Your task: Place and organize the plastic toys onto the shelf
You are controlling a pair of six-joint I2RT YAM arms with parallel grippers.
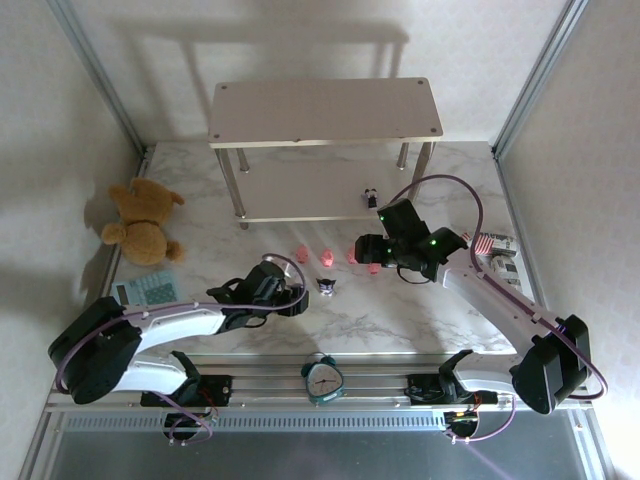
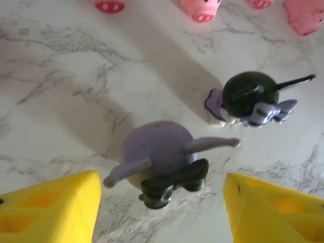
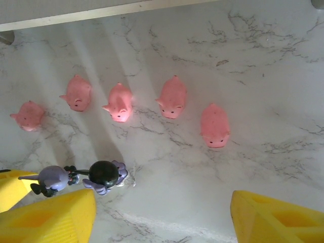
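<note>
Left tool [image 2: 162, 202] spread, two purple figurines [image 2: 161, 152] [image 2: 248, 96] [image 1: 371, 196], five pink pigs [image 3: 29, 114] [image 3: 77, 93] [image 3: 119, 101] [image 3: 172, 96] [image 3: 214, 125]

— We see a brown teddy bear [image 1: 143, 222] at the left edge of the marble desk [image 1: 400, 320].
— And we spot a teal alarm clock [image 1: 323, 379] by its near edge, plus a teal calculator [image 1: 147, 289] just below the bear.

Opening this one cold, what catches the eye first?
A row of five pink pigs stands on the marble table, just in front of the shelf. Close by, the left gripper is open around a purple-headed figurine, with a black-headed figurine beside it. A brown teddy bear sits off to the left, by the wall.
</note>
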